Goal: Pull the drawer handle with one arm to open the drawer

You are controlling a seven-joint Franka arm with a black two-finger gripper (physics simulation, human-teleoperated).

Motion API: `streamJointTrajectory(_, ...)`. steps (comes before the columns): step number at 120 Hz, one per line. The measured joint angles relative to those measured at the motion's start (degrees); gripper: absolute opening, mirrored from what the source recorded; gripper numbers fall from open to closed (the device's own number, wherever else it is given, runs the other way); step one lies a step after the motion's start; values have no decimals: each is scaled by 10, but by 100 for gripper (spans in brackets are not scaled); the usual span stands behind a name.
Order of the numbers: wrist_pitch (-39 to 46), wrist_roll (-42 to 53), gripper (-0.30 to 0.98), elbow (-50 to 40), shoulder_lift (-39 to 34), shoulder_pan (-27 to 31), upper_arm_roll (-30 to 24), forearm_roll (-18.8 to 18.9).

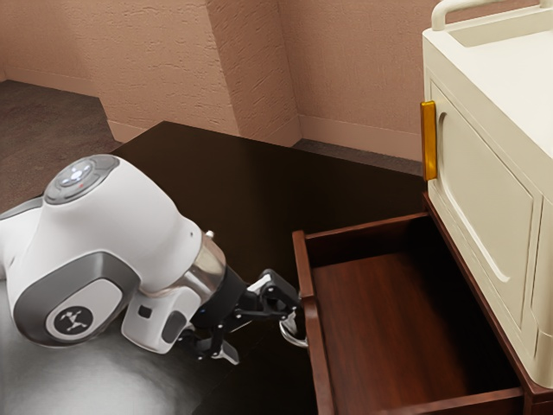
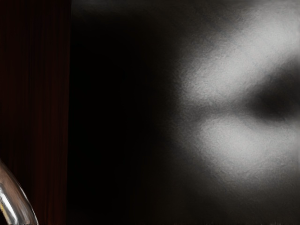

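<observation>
The red-brown wooden drawer stands open, its inside showing. On the drawer's front is a curved silver handle. Just outside the drawer's front, beside that handle, is the black gripper, its two fingers spread apart and not clamped on anything. The white Franka arm reaches toward the drawer's front above the glossy black bench. Above the drawer's rear end sits a cream cabinet with a golden handle.

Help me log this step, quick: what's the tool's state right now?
Tool: open, fingers spread apart by the drawer's curved metal handle, not closed on it.
</observation>
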Motion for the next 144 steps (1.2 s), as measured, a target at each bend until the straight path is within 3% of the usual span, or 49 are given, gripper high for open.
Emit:
streamJointTrajectory(48, -6, -1, 68, 24, -20, -1, -3, 0)
streamJointTrajectory(66, -53, -1, 68, 161, 32, 1, 3, -2)
streamJointTrajectory(82, -126, -11, 69, 314, 122, 1, 52, -7)
streamJointTrajectory(103, -224, -70, 69, 432, 215, 2, 141, -9)
streamJointTrajectory(121, -308, -164, 69, 460, 233, 5, 203, -22)
streamJointTrajectory(144, -369, -271, 69, 462, 246, 15, 218, -29)
